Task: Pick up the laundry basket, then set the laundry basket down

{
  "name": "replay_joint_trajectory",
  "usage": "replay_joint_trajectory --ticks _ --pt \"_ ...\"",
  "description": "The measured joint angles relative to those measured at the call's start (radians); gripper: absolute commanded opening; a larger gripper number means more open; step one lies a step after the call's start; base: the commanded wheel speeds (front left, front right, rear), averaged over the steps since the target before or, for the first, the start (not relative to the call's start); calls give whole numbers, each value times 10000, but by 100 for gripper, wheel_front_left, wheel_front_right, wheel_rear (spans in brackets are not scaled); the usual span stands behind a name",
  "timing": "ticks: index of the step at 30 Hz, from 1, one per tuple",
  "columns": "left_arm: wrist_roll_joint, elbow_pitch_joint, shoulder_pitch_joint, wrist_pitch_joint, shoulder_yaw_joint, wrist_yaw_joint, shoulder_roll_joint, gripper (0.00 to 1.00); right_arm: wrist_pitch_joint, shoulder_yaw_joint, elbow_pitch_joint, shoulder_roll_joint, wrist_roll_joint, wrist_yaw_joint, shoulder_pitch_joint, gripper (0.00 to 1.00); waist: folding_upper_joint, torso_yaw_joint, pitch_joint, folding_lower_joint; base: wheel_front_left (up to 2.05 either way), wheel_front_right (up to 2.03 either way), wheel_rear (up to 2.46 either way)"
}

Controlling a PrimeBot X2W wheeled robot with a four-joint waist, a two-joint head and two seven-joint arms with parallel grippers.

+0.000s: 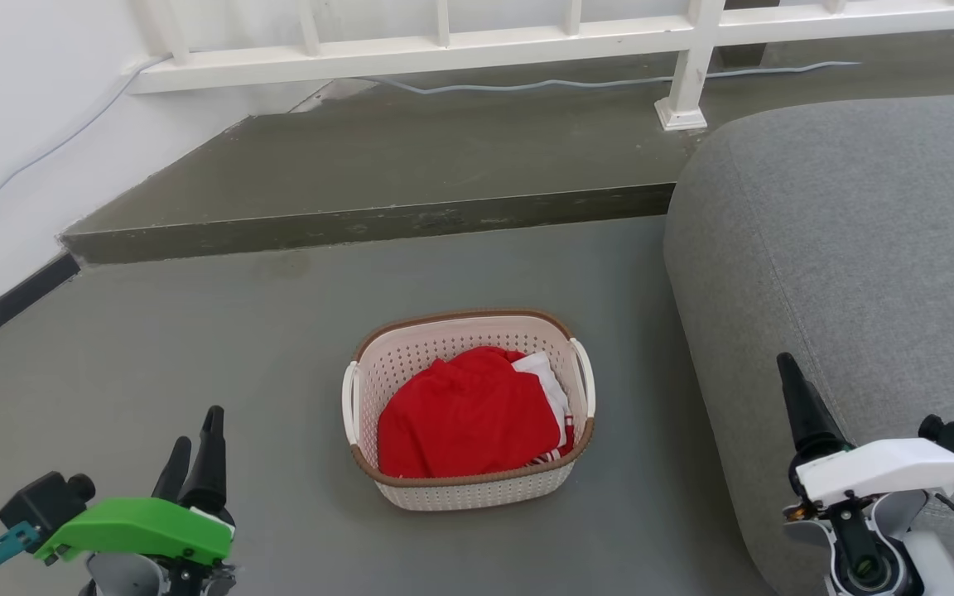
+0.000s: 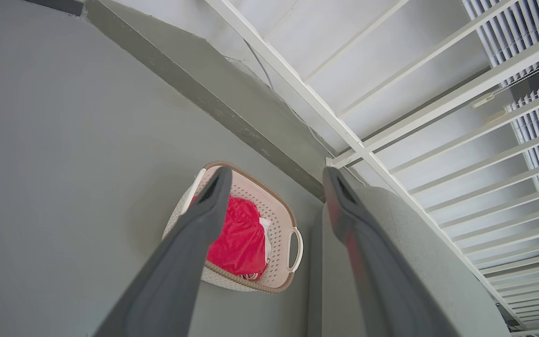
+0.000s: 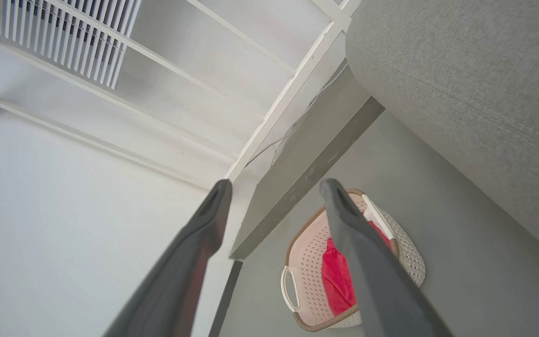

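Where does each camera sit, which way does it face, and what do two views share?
Head view: on the head, looking forward and down at the laundry basket on the floor; left gripper and right gripper at the lower corners.
Left wrist view: on the left wrist, looking along its open fingers toward the basket.
Right wrist view: on the right wrist, along its open fingers, basket beyond.
Shared: all show the basket beside the grey sofa.

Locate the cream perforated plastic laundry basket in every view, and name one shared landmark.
Head view: laundry basket on the floor, lower centre.
Left wrist view: lower centre, left of the grey fabric sofa.
Right wrist view: bottom edge, right of centre.
Shared landmark: the grey step edge behind it.
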Motion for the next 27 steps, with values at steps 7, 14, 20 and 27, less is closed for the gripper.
replay_joint_trajectory --ticks 7,14,20,27 --pt "1156 -4 15 -190 -305 104 54 100 -222 268 -29 35 -945 -178 12 100 0 -1 -18 0 0 0 0" --pt "2151 -31 42 -443 -445 320 56 100 -424 510 -153 56 -1969 -353 29 100 0 -4 -19 0 0 0 0" --pt "3032 -58 67 -652 -497 460 52 100 -583 706 -274 61 -2796 -466 67 100 0 -8 -12 0 0 0 0" --pt "3937 -173 158 -825 -529 617 38 100 -786 922 -395 79 -3779 -625 138 100 0 -5 13 0 0 0 0"
